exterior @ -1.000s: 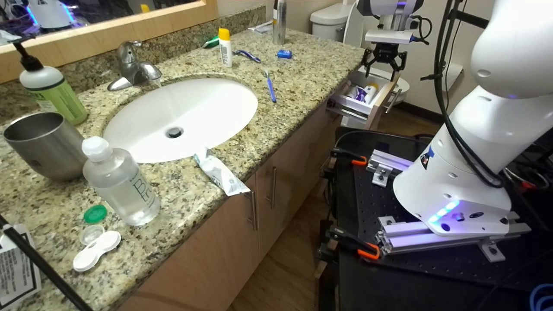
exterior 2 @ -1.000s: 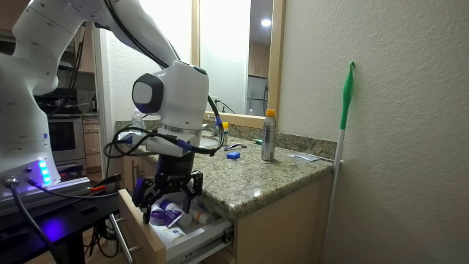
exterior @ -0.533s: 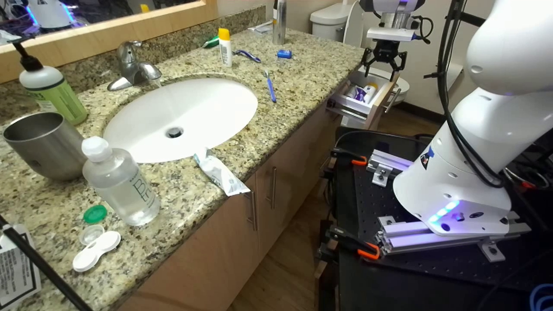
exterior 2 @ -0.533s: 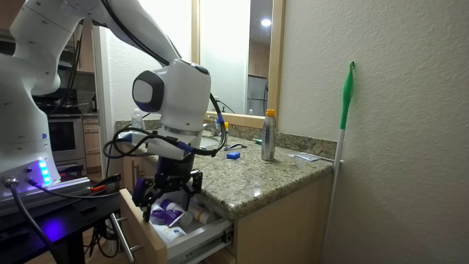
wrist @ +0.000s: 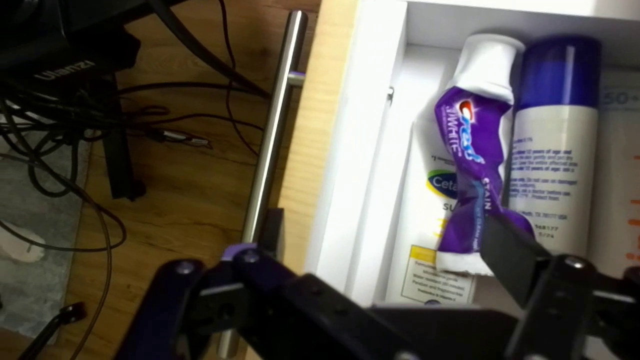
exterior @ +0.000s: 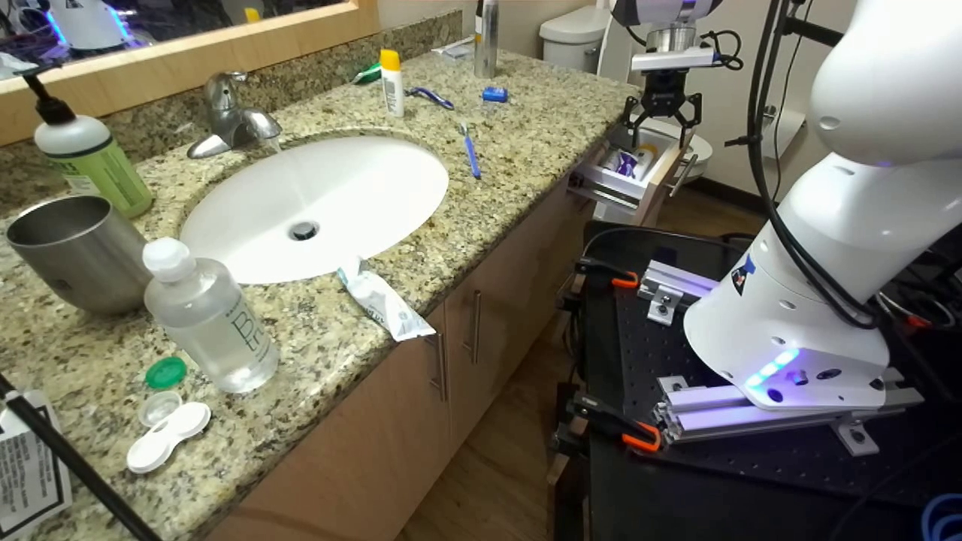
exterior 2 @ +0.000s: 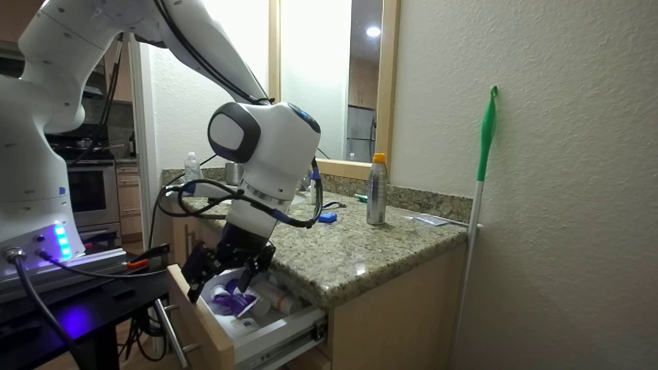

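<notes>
I am holding my jaws wide and empty above the drawer (exterior 2: 211,329), which is already standing open; the purple toothpaste tube (wrist: 474,142) is lying inside, and nothing is being gripped yet.

wrist view. fingers (wrist: 510,260): black. partly behind one finger: toothpaste tube (wrist: 472,130), purple, cap and tail end white, lettering red, white and light blue. outside that same finger: bottle (wrist: 552,165), off-white, dark blue cap, blue print. between the fingers: labelled tube (wrist: 425,220), white, blue-green oval, yellow block; drawer wall (wrist: 362,125), plain white. by the opposite finger: drawer front (wrist: 319,125), pale wood; handle (wrist: 271,140), silver. exterior view, beside the fingers: counter (exterior 2: 308,252), speckled beige, brown and grey.
</notes>
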`<action>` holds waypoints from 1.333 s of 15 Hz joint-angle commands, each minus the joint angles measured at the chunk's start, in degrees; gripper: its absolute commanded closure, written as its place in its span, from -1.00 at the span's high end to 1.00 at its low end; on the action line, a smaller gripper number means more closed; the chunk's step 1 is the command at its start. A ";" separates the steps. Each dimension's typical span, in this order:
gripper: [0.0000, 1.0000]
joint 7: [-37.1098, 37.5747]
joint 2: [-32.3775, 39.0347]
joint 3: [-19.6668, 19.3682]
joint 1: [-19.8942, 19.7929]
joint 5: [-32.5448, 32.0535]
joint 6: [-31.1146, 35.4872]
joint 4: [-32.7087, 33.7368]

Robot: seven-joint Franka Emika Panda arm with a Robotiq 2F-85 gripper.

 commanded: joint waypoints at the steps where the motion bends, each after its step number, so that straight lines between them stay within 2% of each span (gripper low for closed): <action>1: 1.00 0.72 0.59 0.14 -0.66 -0.37 3.90 1.05; 9: 1.00 -1.13 -2.35 1.64 -2.82 3.97 11.01 -1.52; 17: 1.00 -9.39 -10.42 5.02 -4.59 10.42 18.44 -7.70; 19: 1.00 -9.10 -10.60 4.67 -4.22 9.39 19.23 -8.71; 20: 1.00 -7.04 -8.06 3.32 -4.36 7.50 17.09 -6.11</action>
